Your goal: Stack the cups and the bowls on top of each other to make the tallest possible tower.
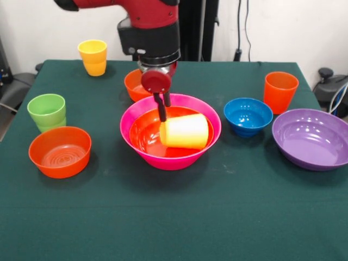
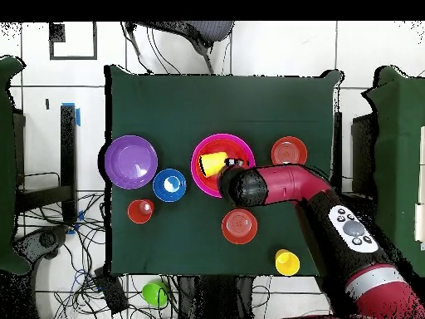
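In the middle of the table stands the largest pink bowl (image 1: 168, 160) (image 2: 199, 170), with a large orange bowl (image 1: 142, 135) nested in it. A yellow cup (image 1: 186, 131) (image 2: 213, 161) lies on its side inside them, its wider end to the right in the front view. My gripper (image 1: 163, 115) hangs over the bowls and reaches down to the cup's narrow left end. It does not hold the cup. In the overhead view the arm (image 2: 274, 184) covers the gripper.
In the front view, a second yellow cup (image 1: 93, 57), a green cup (image 1: 47, 112) and a small orange bowl (image 1: 60, 151) stand at left. Another small orange bowl (image 1: 134, 85) sits behind the pink one. A blue bowl (image 1: 248, 116), orange cup (image 1: 280, 91) and purple bowl (image 1: 311, 138) stand at right.
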`<control>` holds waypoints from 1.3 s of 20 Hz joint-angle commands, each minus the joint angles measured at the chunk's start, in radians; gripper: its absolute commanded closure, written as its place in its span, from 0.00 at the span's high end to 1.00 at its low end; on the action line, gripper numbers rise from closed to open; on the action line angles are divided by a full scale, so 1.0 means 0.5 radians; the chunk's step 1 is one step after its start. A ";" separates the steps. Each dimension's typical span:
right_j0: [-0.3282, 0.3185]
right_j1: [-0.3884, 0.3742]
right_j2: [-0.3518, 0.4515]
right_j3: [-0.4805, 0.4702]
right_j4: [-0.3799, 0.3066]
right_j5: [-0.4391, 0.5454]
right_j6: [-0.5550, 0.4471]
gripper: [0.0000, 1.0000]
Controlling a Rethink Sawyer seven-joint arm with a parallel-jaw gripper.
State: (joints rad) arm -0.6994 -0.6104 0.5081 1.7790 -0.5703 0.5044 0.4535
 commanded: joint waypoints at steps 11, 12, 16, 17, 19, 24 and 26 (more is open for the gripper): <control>0.079 -0.209 0.262 0.137 -0.212 0.295 -0.293 1.00; 0.078 -0.193 0.261 0.141 -0.215 0.282 -0.270 1.00; 0.107 -0.142 0.207 0.117 -0.261 0.206 -0.161 1.00; 0.109 -0.128 0.194 0.110 -0.283 0.188 -0.153 1.00; 0.111 -0.103 0.174 0.097 -0.316 0.164 -0.135 1.00; 0.159 0.022 0.099 0.059 -0.363 0.182 -0.007 1.00; 0.197 0.077 0.068 0.040 -0.400 0.230 -0.003 1.00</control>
State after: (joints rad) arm -0.6583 -0.6785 0.5797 1.7928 -0.6620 0.5502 0.4535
